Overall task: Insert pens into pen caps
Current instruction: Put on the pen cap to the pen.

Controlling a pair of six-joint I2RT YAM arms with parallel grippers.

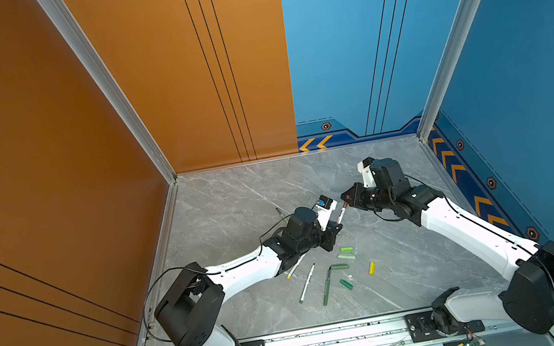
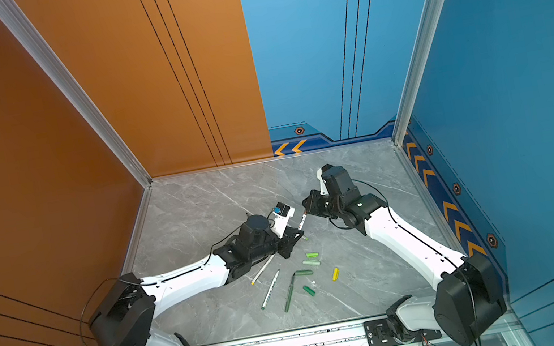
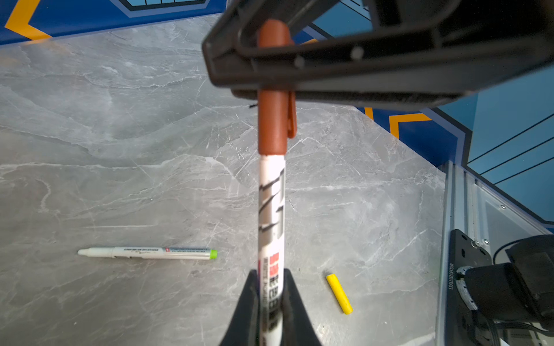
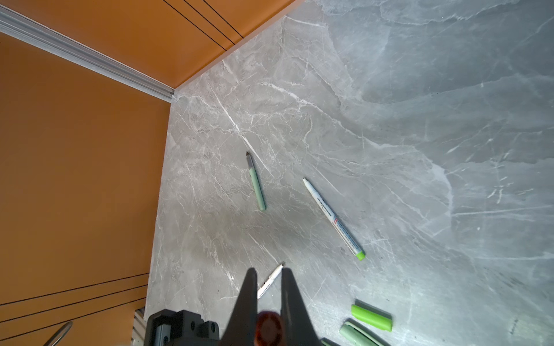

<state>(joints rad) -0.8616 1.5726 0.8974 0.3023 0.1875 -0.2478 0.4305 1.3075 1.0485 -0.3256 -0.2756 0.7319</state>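
Brown cap (image 3: pixel 274 119) is sitting over the tip of the white-barrelled pen (image 3: pixel 271 203), mid-air just below the middle of both top views. Right tool (image 4: pixel 269 271) is clamping that cap, left tool (image 3: pixel 270 272) is gripping the printed barrel. Yellow cap (image 3: pixel 338 293) and a green-ended pen (image 3: pixel 147 253) are lying on the tabletop (image 3: pixel 120 149), well apart.
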